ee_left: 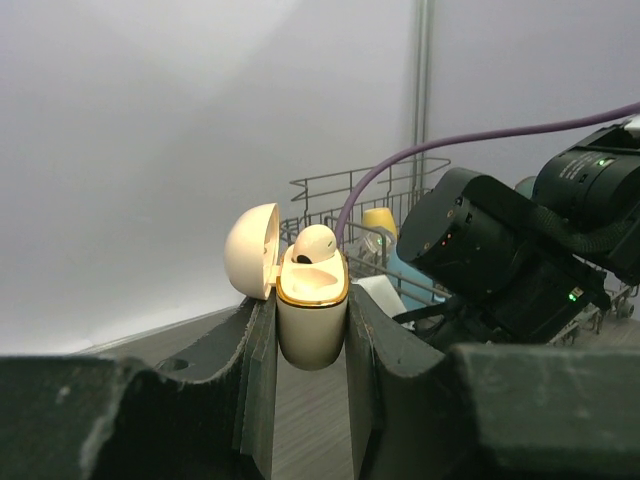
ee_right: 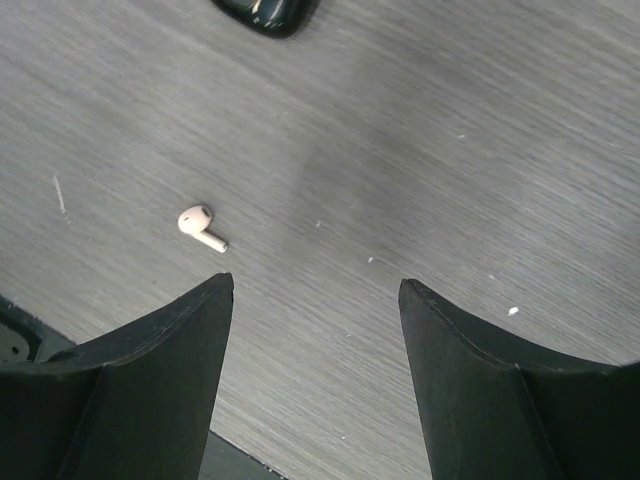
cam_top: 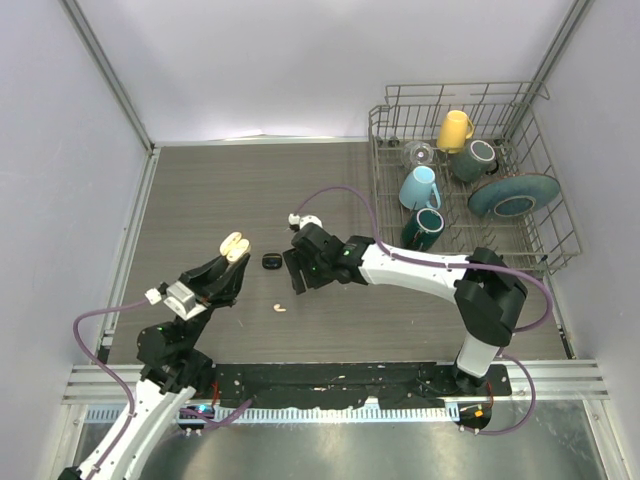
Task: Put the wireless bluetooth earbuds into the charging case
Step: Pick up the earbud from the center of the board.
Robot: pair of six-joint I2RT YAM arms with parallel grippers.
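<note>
My left gripper (cam_top: 236, 258) is shut on a cream-white charging case (ee_left: 311, 310) and holds it above the table, lid open to the left. One cream-white earbud (ee_left: 314, 243) sits in the case. The case shows in the top view (cam_top: 234, 245). A second cream-white earbud (ee_right: 201, 226) lies on the table, also seen in the top view (cam_top: 280, 308). My right gripper (ee_right: 316, 285) is open and empty above the table, the loose earbud just beyond its left fingertip (ee_right: 222, 287). A black case or earbud (cam_top: 271, 261) lies between the two grippers.
A wire dish rack (cam_top: 545, 215) stands at the back right with a yellow mug (cam_top: 455, 129), teal mugs (cam_top: 419, 186), a glass and a teal plate (cam_top: 513, 195). A black strip (cam_top: 330, 378) runs along the table's near edge.
</note>
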